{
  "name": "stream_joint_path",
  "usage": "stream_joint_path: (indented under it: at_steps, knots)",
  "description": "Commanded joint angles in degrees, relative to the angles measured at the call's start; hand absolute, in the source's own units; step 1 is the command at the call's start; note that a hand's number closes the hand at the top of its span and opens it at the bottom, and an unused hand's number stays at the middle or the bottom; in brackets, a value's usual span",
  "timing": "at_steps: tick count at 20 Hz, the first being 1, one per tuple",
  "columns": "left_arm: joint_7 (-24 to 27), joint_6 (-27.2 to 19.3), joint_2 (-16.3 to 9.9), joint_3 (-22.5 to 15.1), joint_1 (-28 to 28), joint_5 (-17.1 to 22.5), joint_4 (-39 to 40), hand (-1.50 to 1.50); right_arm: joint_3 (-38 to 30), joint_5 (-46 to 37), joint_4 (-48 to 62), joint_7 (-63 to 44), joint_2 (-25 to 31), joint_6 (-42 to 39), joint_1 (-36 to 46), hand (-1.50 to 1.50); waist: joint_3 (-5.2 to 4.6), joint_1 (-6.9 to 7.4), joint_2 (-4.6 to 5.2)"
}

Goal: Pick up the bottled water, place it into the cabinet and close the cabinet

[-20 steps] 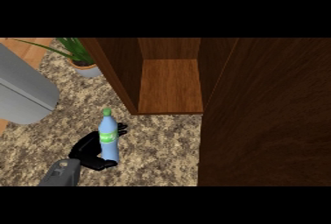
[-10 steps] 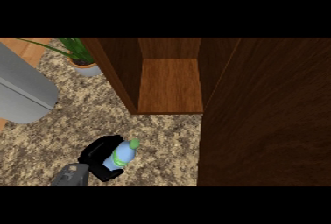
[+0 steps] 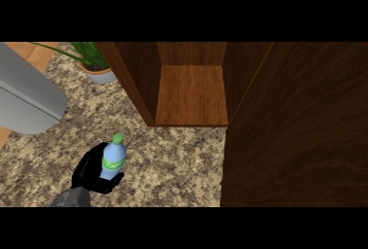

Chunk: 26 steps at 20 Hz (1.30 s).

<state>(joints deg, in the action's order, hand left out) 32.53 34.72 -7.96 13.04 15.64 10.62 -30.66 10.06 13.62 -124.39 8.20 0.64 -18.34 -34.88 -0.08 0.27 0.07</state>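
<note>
The bottled water point(image 3: 113, 158) is pale blue with a green cap and a green label. It stands nearly upright at the lower left over the speckled counter point(image 3: 173, 165). My left hand point(image 3: 89, 173) is curled round its lower half from the left, with the grey forearm coming in from the bottom edge. The wooden cabinet point(image 3: 191, 95) stands open beyond it, its shelf bare. Its open door point(image 3: 298, 131) fills the right side of the view. My right hand does not show.
A grey rounded appliance point(image 3: 26, 101) lies at the left edge. A potted plant point(image 3: 96, 65) stands at the back left, beside the cabinet's left wall point(image 3: 134, 78).
The hand stays closed on the bottle. Half a second ago the bottle sat lower and further right with its cap tipped toward me; now it is more upright and further left.
</note>
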Motion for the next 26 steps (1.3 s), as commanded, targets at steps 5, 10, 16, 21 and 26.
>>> stream_joint_path:
  at_steps: [5, 10, 16, 21, 26]
  knots:
    - [1.86, -1.49, 1.38, 7.36, 1.18, 9.18, -0.71, 1.50, -0.18, 0.98, -0.53, 2.08, 1.11, -1.65, -3.46, -1.50, 0.09, -0.68, -0.21]
    - [-0.70, -0.37, 0.32, 6.83, 0.79, 11.32, -1.97, 1.50, 4.53, -3.61, 0.22, 2.17, -0.56, 0.61, -1.91, -1.50, 0.06, -0.66, -0.11]
    - [-12.96, -4.28, 5.49, 1.77, -7.36, 14.93, -22.55, 1.50, 0.87, -0.91, 2.58, 0.32, 0.11, 1.13, 2.90, -1.50, 0.16, 0.22, -0.35]
    - [-18.68, -10.85, 7.73, -1.76, -12.02, 14.94, -35.54, 1.50, 0.55, -0.17, 4.45, 0.35, 0.80, 0.41, 4.10, -1.50, 0.14, 0.03, -0.26]
    - [-16.47, -18.76, 7.91, -10.68, -9.34, 15.15, -38.52, 1.50, 3.15, -1.29, 2.81, 2.10, 0.90, -0.51, -0.10, -1.50, 0.09, -0.52, -0.19]
